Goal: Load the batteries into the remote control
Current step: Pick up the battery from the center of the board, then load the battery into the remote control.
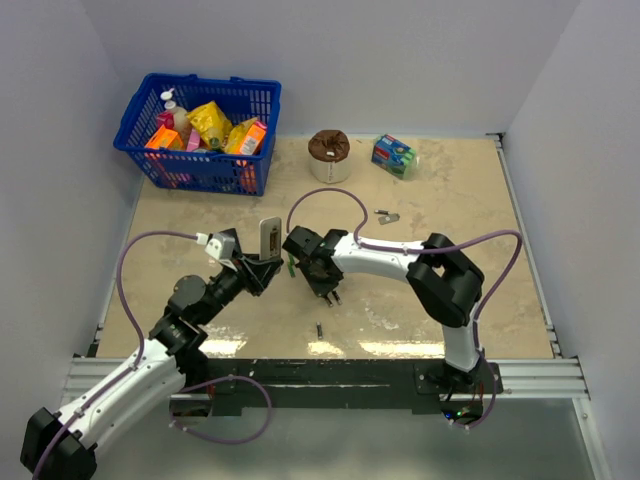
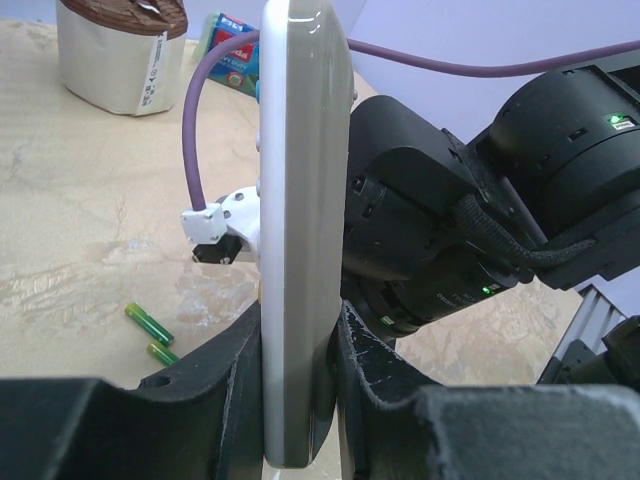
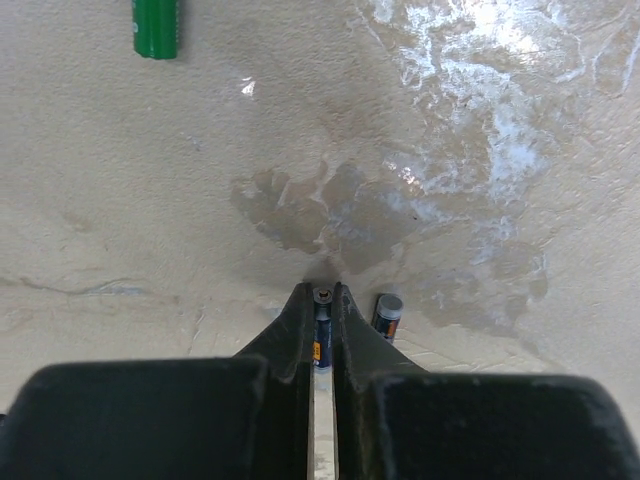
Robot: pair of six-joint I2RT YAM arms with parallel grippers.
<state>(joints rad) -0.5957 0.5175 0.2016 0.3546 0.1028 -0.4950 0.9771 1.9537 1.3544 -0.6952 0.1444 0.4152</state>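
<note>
Beige table point(image 1: 480, 220); left jaws gripping upright remote control point(image 2: 300, 250), lowered right jaws empty just above battery point(image 3: 322, 303).

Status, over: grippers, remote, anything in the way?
Left gripper shut on remote control, upright. Right gripper shut, empty, just above one battery. Second battery loose on table beside it. Nothing seen blocking.

- A robot test cell in a lab: plain white partition walls point(image 1: 330, 60) box in the beige table point(image 1: 450, 200) on three sides.
- Metal rails point(image 1: 540, 372) at the edge behind the left gripper point(image 1: 262, 265) and right gripper point(image 1: 328, 292) carry both arm bases.
- A purple cable point(image 2: 192, 130) loops close beside the left gripper.
- Far beyond it stands a blue basket point(image 1: 205, 172) of packaged goods.
</note>
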